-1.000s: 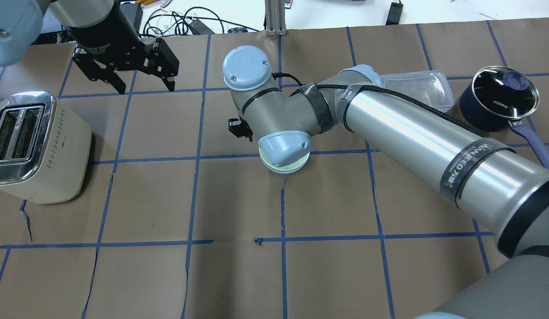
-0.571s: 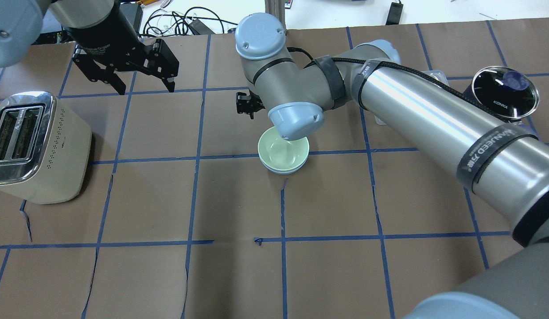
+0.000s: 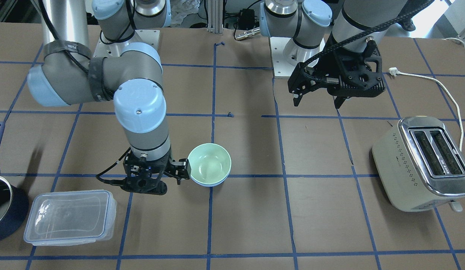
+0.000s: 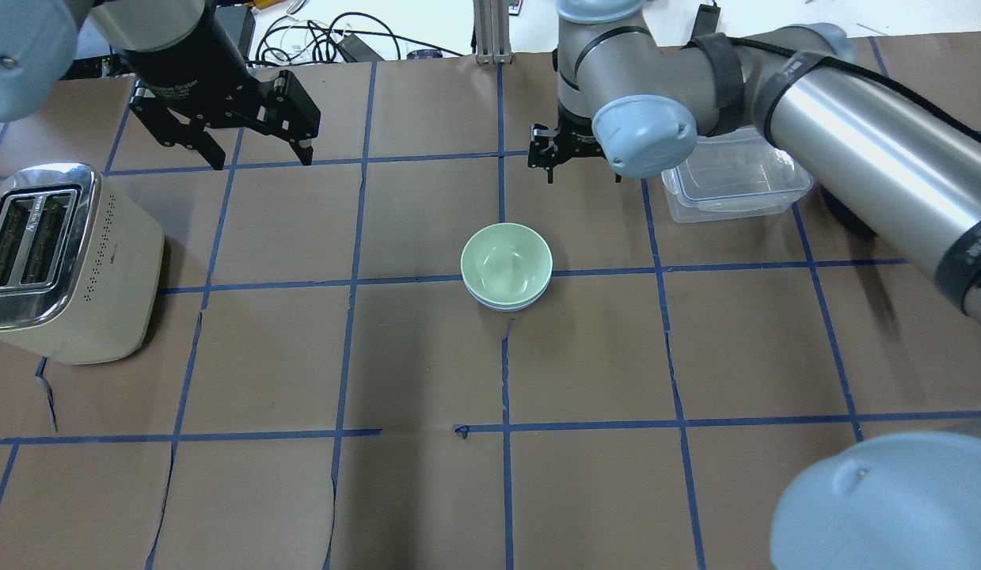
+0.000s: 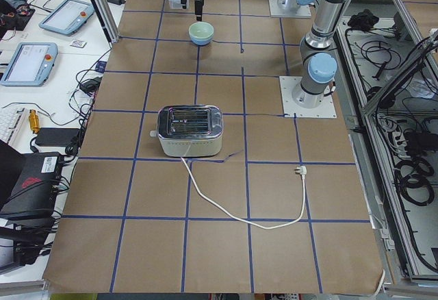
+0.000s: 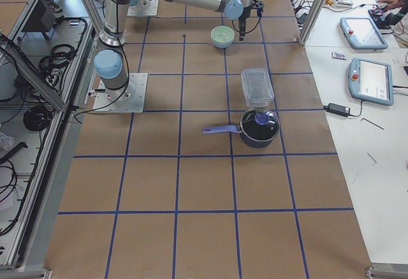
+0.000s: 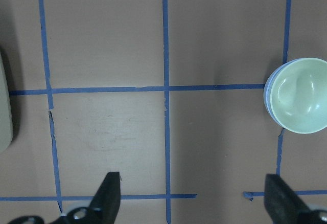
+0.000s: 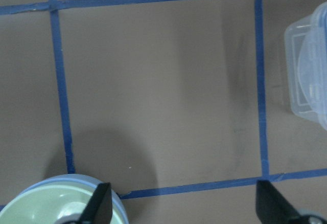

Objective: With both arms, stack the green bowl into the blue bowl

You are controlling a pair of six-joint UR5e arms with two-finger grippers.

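The mint green bowl (image 4: pixel 506 265) sits nested inside the light blue bowl (image 4: pixel 503 306) at the table's middle; only the blue rim shows under it. In the front view the green bowl (image 3: pixel 209 163) rests in the blue bowl (image 3: pixel 208 185). My right gripper (image 4: pixel 583 168) is open and empty, above the table beyond the bowls and clear of them. In the right wrist view (image 8: pixel 185 208) the green bowl (image 8: pixel 56 211) lies at the lower left. My left gripper (image 4: pixel 259 154) is open and empty, high at the far left. The left wrist view (image 7: pixel 194 198) shows the green bowl (image 7: pixel 299 104) far right.
A cream toaster (image 4: pixel 62 261) stands at the left edge, its cord trailing off (image 3: pixel 442 86). A clear lidded container (image 4: pixel 735 182) sits just right of my right gripper. A dark navy pot (image 6: pixel 258 126) with a handle stands right of it.
My right arm has lifted off the bowls and swung away to the right. The green bowl stays nested in the blue bowl. The left arm has not moved.
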